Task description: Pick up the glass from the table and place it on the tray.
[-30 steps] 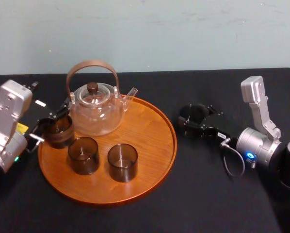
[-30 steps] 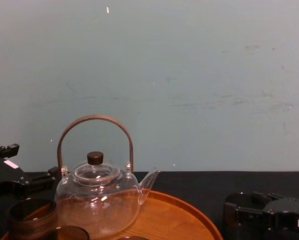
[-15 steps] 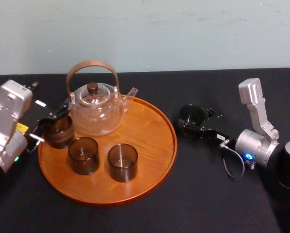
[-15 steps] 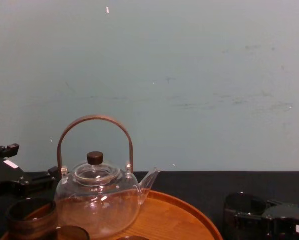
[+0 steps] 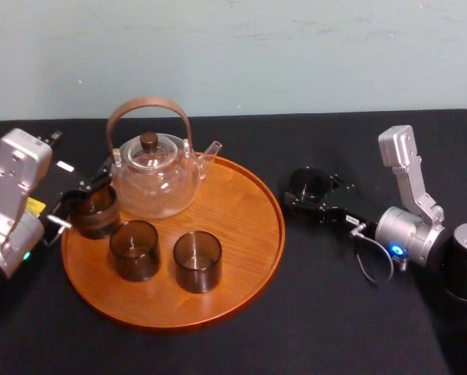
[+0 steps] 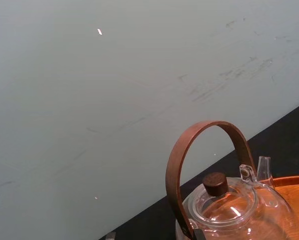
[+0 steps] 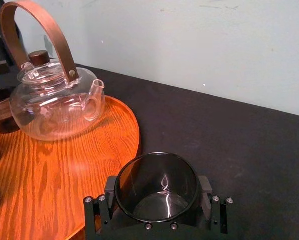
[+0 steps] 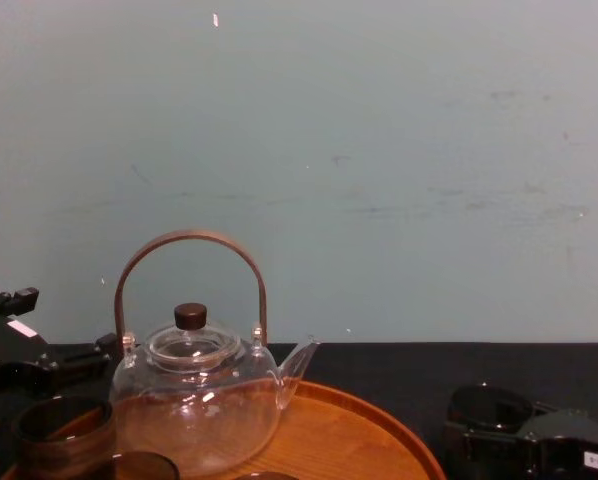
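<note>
Dark glass (image 7: pixel 157 187) is between the open fingers of the right gripper (image 5: pixel 308 192), not yet gripped | found just beside the tray (image 5: pixel 249 258), toward the right edge of the surface (image 5: pixel 335 312) | placing not yet done | left gripper (image 5: pixel 89 195) parked at tray's left rim

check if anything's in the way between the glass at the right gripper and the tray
Nothing visible does. The glass, between the right gripper's open fingers, sits just right of the tray, only bare table between. The tray's right half is free; the teapot stands on its left, near the left gripper.
</note>
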